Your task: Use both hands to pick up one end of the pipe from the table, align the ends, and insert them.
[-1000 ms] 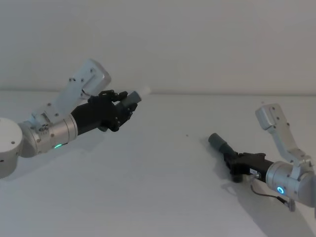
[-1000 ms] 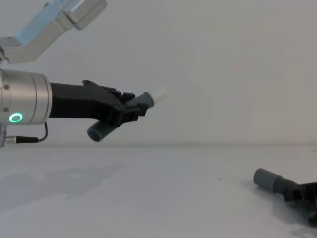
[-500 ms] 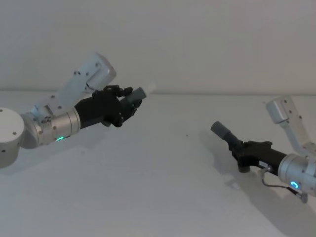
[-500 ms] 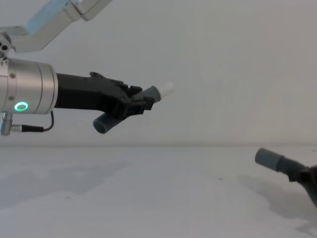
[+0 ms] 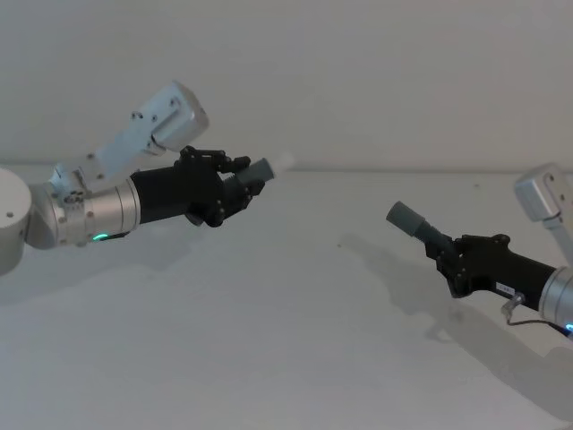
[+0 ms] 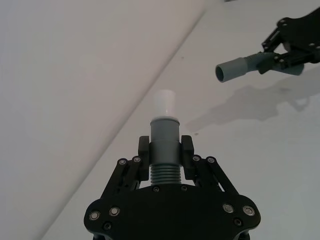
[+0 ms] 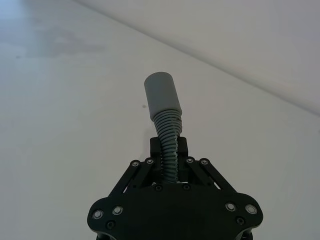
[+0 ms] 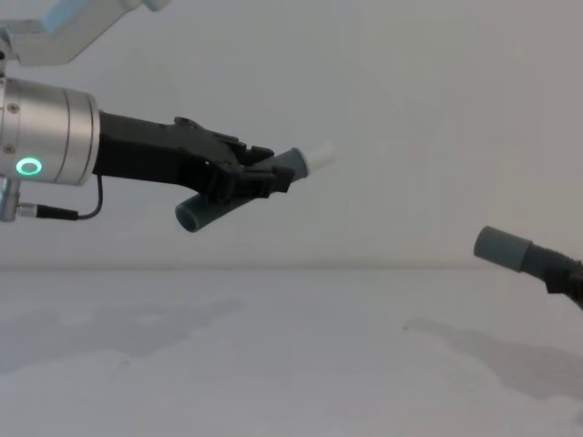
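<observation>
The left gripper (image 6: 165,146) is pinched onto the short piece (image 6: 165,172) of the pipe, its jaws bearing on the smooth cuff directly ahead of the ribs. It holds this piece in the air over the far left part of the table (image 5: 269,340), and the white tip (image 6: 165,102) projects ahead of the jaws. The right gripper (image 7: 169,146) is clamped on the ribs of the long piece (image 7: 167,131) and holds it above the table near the right edge. The open cuff (image 7: 161,95) stands well ahead of these jaws on a slightly bent run of hose. The two ends are well apart and face each other only roughly across the table, so the step in hand is judged to be alignment. Both axes should be brought onto one line before the gap is closed. The free hose behind the open cuff is likely to flex under load, so the approach should be slow and straight. Both pieces are grey and ribbed. The short piece's cuff carries a raised collar and a narrower white tip, and its other end is plain ribbed hose. The long piece's cuff is wider, smooth and dark at the mouth.
</observation>
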Action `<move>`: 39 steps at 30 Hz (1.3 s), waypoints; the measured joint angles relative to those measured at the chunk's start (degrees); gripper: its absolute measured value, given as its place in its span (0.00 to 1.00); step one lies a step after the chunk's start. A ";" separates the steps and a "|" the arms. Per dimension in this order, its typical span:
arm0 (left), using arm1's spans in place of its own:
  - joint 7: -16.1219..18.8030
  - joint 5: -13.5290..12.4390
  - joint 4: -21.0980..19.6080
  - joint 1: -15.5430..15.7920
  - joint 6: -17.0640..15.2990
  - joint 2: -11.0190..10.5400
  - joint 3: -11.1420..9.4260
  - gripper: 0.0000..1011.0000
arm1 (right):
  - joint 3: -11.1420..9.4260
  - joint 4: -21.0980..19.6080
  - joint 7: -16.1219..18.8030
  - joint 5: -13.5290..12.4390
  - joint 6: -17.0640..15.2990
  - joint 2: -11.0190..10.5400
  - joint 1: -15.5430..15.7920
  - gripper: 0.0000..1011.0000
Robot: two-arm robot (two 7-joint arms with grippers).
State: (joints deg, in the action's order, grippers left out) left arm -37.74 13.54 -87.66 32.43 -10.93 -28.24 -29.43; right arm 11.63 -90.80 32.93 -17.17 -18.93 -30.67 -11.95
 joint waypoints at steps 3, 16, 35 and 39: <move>-1.90 0.83 0.64 0.86 0.20 -0.28 -0.31 0.35 | 0.21 0.77 2.59 -0.32 2.73 -1.32 -0.34 0.15; -9.59 4.18 3.67 4.11 1.03 -0.93 -1.80 0.35 | 1.93 4.22 13.82 -2.20 12.17 -5.90 -2.38 0.15; -19.66 7.40 7.00 7.91 -0.22 -1.88 -5.33 0.35 | 4.09 6.75 27.03 -6.16 21.36 -9.46 -4.92 0.15; -21.60 7.87 7.39 8.55 -0.72 -2.05 -6.20 0.35 | 4.14 6.30 27.65 -6.82 21.92 -9.70 -4.94 0.15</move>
State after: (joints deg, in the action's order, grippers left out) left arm -59.35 21.42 -80.27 40.98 -11.65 -30.29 -35.63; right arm 15.77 -84.50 60.59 -23.99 2.99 -40.37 -16.89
